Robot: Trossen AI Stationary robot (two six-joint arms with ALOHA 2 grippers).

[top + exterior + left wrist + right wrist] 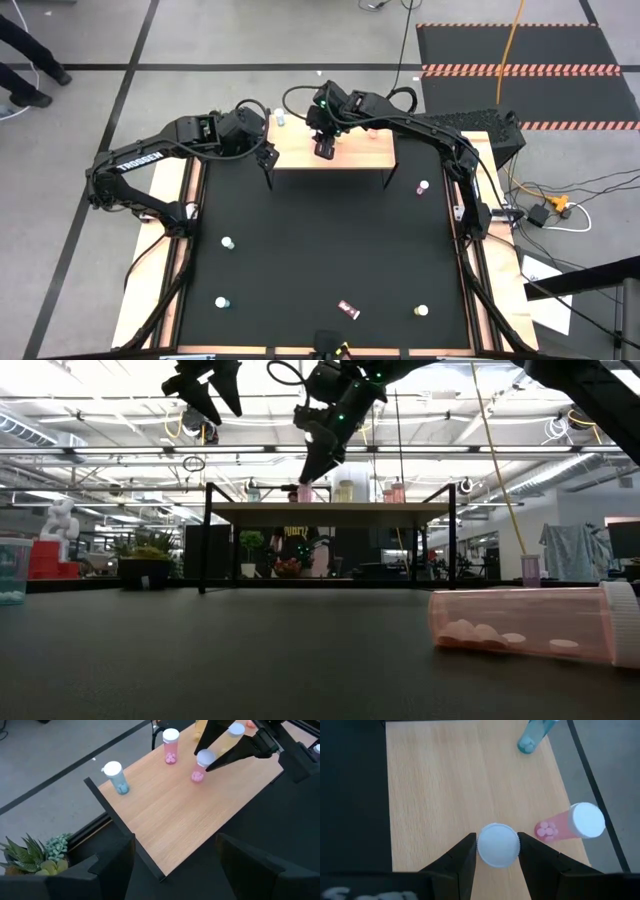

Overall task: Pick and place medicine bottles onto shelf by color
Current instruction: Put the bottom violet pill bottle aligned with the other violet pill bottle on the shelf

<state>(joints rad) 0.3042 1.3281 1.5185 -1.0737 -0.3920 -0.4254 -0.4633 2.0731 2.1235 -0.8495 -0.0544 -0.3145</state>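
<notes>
Pink plastic bottle (520, 622) lies on its side on the near mat, pills loose inside: light, rigid, slick, prone to roll; best taken across the body below the cap. Farther off, right gripper (497, 851) pinches a pink bottle (199, 769) by its white cap over the shelf (355, 153). Left gripper (175, 852) hovers agape, empty, at the shelf's left end.
</notes>
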